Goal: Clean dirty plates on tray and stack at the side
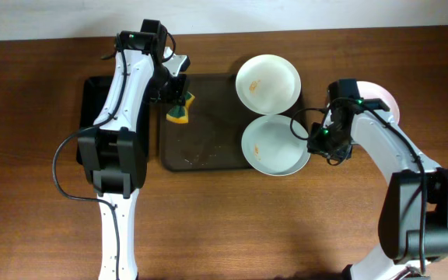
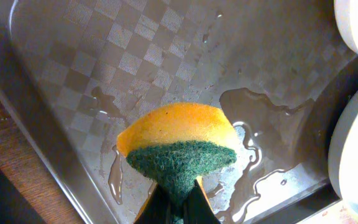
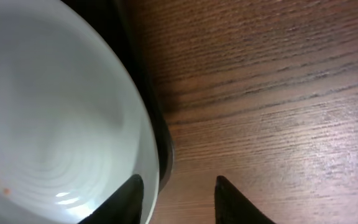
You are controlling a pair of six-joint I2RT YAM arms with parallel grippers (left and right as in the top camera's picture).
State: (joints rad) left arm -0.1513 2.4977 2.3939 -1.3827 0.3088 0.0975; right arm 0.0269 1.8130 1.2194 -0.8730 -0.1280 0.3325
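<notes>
We see the left tool [image 1: 176,99] clamped on a yellow and green sponge [image 2: 178,140], held over the left end of the wet brown tray [image 1: 208,132]. A white plate [image 1: 267,82] with orange smears sits at the tray's upper right corner, overhanging the rim. The pale blue-grey plate [image 1: 273,146], also smeared, is just beside it at the lower right. The right tool [image 3: 178,179] has its fingers apart, straddling that plate's right rim; we cannot tell whether they touch it. A third plate [image 1: 385,99] lies on the desk [image 1: 286,225] at far right, partly hidden by the right arm [image 1: 383,140]. A small black tray [image 1: 92,97] sits left of the brown one.
</notes>
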